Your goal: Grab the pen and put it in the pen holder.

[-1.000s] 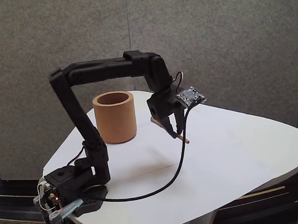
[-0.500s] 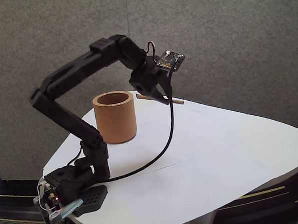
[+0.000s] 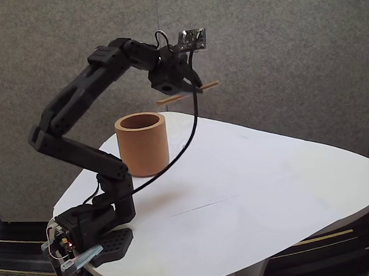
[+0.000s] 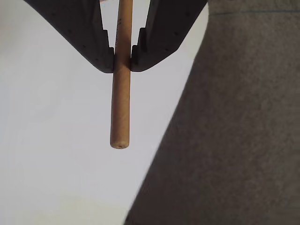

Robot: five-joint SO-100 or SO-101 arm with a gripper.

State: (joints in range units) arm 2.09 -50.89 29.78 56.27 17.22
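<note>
Fixed view. The black arm (image 3: 78, 112) rises from its base (image 3: 90, 232) at the near left corner of the white table (image 3: 267, 189), folds back on itself and reaches up and to the right. The pincer (image 3: 187, 87) hangs in the air above and just right of the pen holder (image 3: 142, 144), well clear of the table. It is clamped on the pen (image 3: 188, 92), which lies nearly level, its right end tilted slightly up, with both ends protruding from the pincer. The pen holder stands upright on the far left part of the table, its mouth open upward. A small circuit board (image 3: 191, 36) sits on top of the wrist, and a black cable (image 3: 173, 157) drops from it in a curve toward the base. A grey wall (image 3: 279, 52) closes the scene behind.

Wrist view. The two black fingers (image 4: 86, 37) press against the pen (image 4: 120, 103) from left and right, gripping it partway along its length. The free end of the pen points down the picture. Beneath it lies the table (image 4: 56, 154), whose edge runs diagonally; the grey wall (image 4: 239, 140) lies to the right of that edge.
</note>
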